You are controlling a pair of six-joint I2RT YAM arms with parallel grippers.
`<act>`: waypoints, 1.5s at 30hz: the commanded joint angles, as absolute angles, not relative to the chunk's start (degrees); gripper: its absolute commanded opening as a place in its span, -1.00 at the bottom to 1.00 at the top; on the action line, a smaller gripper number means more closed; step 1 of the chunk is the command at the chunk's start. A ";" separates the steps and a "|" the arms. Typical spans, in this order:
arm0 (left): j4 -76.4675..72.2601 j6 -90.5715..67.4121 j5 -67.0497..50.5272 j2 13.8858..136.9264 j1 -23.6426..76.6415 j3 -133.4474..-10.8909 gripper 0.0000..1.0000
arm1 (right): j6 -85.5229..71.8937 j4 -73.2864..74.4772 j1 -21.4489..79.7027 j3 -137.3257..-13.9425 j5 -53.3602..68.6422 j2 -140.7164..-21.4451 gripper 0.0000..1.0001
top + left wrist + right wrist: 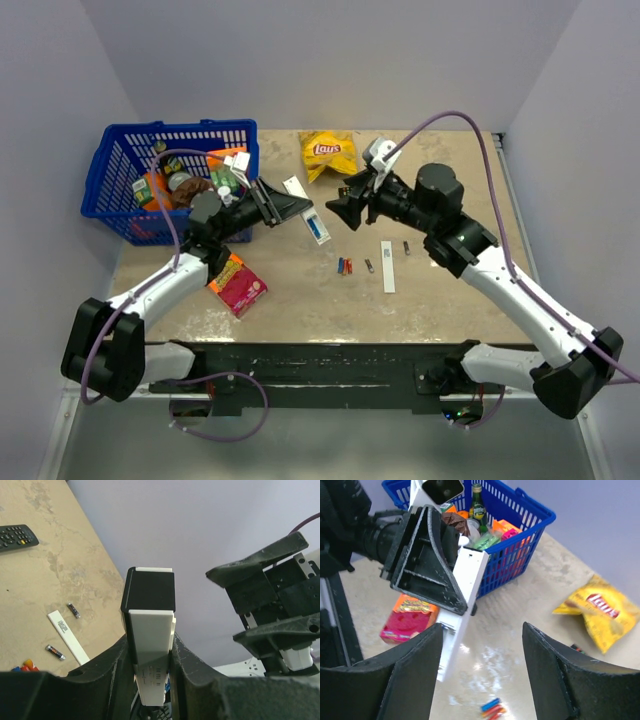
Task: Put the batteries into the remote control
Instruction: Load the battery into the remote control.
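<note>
The left hand [285, 205] is clamping the white remote control [317, 228] in the air over the counter's [300, 300] middle, while the right hand [348, 208] is facing it with fingers apart and the batteries [345, 266] are lying toward the near edge.

The tan table [300, 315] carries a blue basket [105, 185] at far left, a yellow chip bag [328, 152] at far centre and a pink box [238, 284] at near left. Near centre lie the batteries [345, 266], blue and red, clustered. To their right lie a dark piece [369, 265], a white strip [388, 266] and a 2nd dark piece [407, 247].
</note>
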State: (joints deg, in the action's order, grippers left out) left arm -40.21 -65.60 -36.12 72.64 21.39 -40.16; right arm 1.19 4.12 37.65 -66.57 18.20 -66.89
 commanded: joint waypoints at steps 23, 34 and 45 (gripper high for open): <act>-33.14 -64.08 -44.56 73.39 21.36 -50.27 -1.00 | 42.54 12.83 35.51 -73.39 51.94 -70.57 -0.08; -28.04 -61.09 -44.74 73.48 21.45 -52.82 -1.00 | 44.38 16.08 35.77 -77.08 54.14 -74.35 -0.36; -25.23 -58.71 -44.21 73.48 21.45 -54.05 -1.00 | 46.14 18.46 36.65 -78.75 52.12 -76.99 -0.44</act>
State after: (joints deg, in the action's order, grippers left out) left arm -25.15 -60.25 -43.48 73.54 21.41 -51.11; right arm 44.80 17.61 36.12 -75.96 52.03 -76.64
